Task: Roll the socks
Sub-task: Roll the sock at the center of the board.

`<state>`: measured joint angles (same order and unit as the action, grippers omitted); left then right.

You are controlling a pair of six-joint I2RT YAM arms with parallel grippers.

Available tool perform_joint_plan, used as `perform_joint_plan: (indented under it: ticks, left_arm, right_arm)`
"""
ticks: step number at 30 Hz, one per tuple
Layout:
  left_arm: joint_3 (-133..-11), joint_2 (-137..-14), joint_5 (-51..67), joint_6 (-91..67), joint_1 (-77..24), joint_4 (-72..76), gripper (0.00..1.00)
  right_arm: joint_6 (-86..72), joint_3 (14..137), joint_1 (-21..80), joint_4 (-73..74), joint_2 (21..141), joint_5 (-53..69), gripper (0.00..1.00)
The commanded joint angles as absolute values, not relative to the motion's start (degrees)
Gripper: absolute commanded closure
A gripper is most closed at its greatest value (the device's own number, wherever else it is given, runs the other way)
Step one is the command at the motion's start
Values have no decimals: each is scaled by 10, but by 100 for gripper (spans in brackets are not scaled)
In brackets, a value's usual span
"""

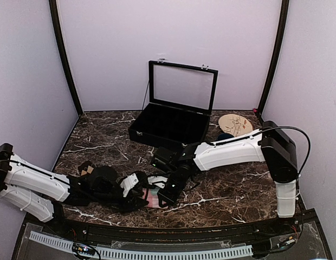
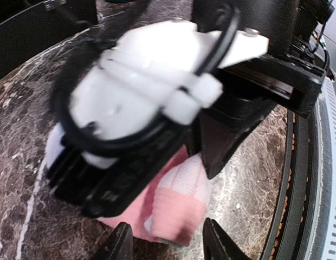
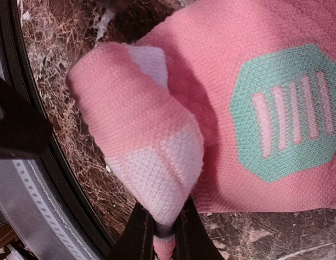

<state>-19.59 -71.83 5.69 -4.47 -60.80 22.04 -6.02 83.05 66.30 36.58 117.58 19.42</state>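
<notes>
The pink sock (image 3: 254, 49) lies flat on the marble near the table's front edge, its teal patch (image 3: 287, 114) facing up. One end is folded back over the sock, and my right gripper (image 3: 163, 232) is shut on the white-patched fold (image 3: 157, 179). In the left wrist view my left gripper (image 2: 168, 241) stands open, a fingertip (image 2: 122, 244) on each side of the folded pink end (image 2: 176, 208). From above, the two grippers (image 1: 140, 188) (image 1: 168, 194) meet over the sock (image 1: 154, 199). The black sock (image 1: 91, 171) lies bunched by the left arm.
An open black case (image 1: 170, 127) with its lid up stands at the back centre. A round wooden plate (image 1: 236, 124) lies at the back right. The black front rail (image 3: 27, 179) runs close beside the sock.
</notes>
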Motion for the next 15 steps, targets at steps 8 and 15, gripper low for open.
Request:
perform_joint_plan:
  ticks: [8,15]
  left_arm:
    - [-256,-798,51,49,-664,207,54]
    - [-261,-804,6,84,-673,208,53]
  right_arm:
    - [-40,851,657,398,1189,215,94]
    - [-34,852,657,402,1191,223,94]
